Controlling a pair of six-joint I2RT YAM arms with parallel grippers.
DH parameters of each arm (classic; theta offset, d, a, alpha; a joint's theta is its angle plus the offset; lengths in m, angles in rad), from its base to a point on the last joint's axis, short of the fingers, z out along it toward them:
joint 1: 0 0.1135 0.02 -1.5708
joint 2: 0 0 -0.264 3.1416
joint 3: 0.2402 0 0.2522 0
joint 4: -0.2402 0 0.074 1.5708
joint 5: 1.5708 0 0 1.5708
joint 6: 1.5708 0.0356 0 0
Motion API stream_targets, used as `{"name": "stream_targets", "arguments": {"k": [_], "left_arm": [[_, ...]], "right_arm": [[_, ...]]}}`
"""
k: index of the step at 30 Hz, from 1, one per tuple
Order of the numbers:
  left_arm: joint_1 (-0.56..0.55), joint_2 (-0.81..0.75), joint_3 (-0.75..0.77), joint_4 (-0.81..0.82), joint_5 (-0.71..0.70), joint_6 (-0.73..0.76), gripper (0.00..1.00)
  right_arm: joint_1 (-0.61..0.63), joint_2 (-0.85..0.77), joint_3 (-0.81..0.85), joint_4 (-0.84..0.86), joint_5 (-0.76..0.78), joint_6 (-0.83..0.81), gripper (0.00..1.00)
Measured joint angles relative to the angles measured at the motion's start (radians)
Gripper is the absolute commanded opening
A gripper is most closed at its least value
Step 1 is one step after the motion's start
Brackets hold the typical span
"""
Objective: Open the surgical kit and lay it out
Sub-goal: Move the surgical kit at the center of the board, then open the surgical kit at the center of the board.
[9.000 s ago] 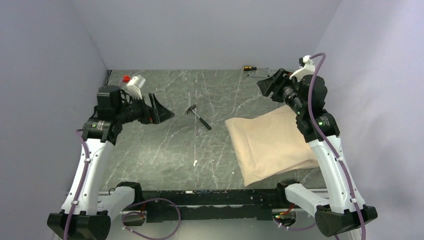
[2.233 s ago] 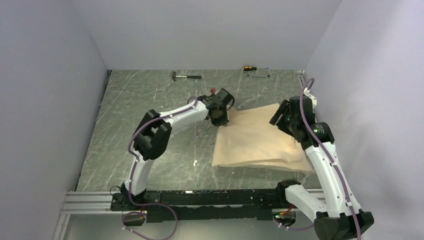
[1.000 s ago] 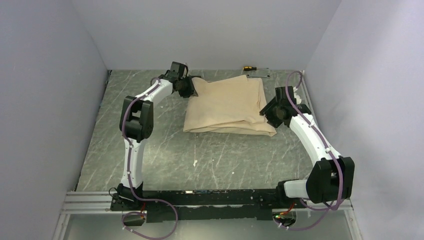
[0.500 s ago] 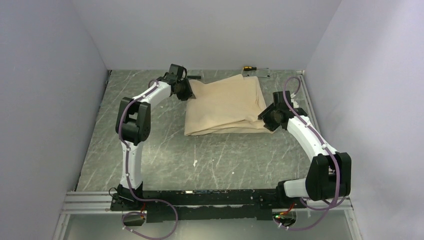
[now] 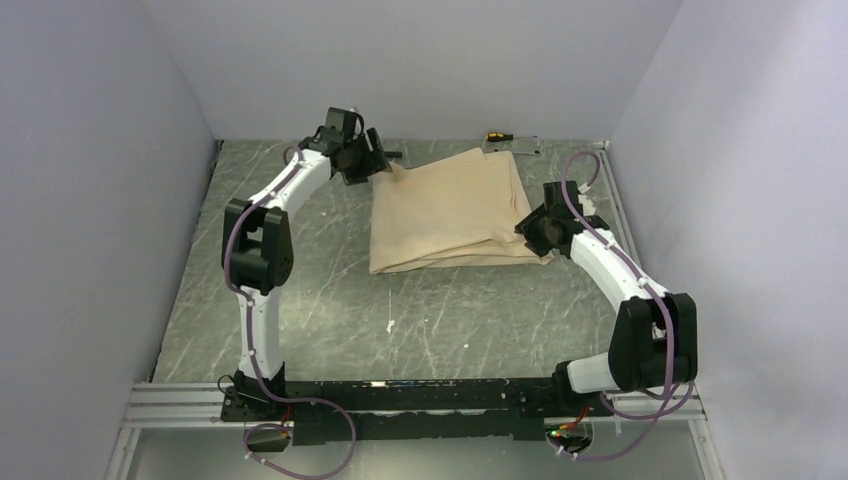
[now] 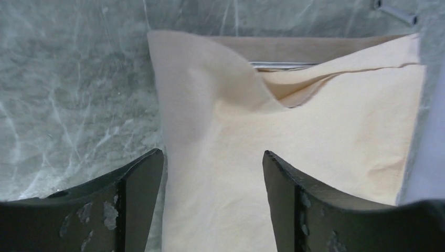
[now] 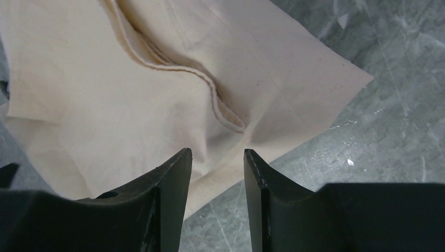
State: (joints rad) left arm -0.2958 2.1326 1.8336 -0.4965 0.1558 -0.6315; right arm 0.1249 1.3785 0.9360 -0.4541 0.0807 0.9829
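The wrap cloth (image 5: 450,210) lay folded shut on the far half of the table (image 5: 300,300), right of centre, its far edge near the yellow-handled screwdriver (image 5: 497,135). To open it well, we judged, each flap wanted taking by its free hemmed edge, top layer only, and drawing outward low and slow, so that whatever sat inside neither slid nor tipped. The beige fabric looked soft and creased, several layers deep; a hemmed fold ran toward its near right corner; at the far left corner a flap stood raised, and under it a thin steel line, likely the rim of the tray (image 6: 281,65), just showed; the other contents were hidden.

The left gripper (image 6: 212,157) hung over that far left corner, jaws spread wide, cloth beneath them and nothing pinched; the right gripper (image 7: 216,153) sat at the near right corner, jaws apart above the cloth's edge, not clamped on it so far as we could see.
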Motion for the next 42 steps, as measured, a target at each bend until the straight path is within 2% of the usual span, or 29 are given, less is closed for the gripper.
{"name": "stream_targets", "arguments": {"k": [4, 9, 15, 17, 19, 26, 33, 42], "left_arm": [[0.004, -0.061, 0.02, -0.011, -0.019, 0.032, 0.85], [0.004, -0.192, -0.02, -0.014, -0.088, 0.066, 0.87], [0.004, -0.303, -0.037, -0.014, -0.125, 0.099, 0.87], [0.004, -0.315, -0.037, -0.015, -0.123, 0.104, 0.88], [0.004, -0.316, -0.036, -0.016, -0.107, 0.106, 0.89], [0.005, -0.28, 0.012, -0.023, 0.092, 0.066, 0.92], [0.0, -0.101, 0.063, 0.094, 0.383, -0.081, 0.98], [-0.048, 0.105, 0.106, 0.209, 0.592, -0.203, 0.99]], "right_arm": [[0.0, 0.044, 0.025, -0.025, 0.025, 0.011, 0.41], [0.0, 0.069, 0.035, -0.031, 0.032, 0.02, 0.35], [0.0, 0.101, 0.071, -0.033, 0.043, 0.011, 0.08], [0.0, 0.111, 0.085, -0.034, 0.044, 0.006, 0.01], [0.0, 0.114, 0.099, -0.039, 0.045, 0.0, 0.0], [0.014, 0.082, 0.137, -0.024, 0.023, -0.106, 0.0], [0.062, -0.026, 0.137, 0.089, -0.071, -0.28, 0.0], [0.143, -0.022, 0.138, 0.209, -0.226, -0.463, 0.0]]}}
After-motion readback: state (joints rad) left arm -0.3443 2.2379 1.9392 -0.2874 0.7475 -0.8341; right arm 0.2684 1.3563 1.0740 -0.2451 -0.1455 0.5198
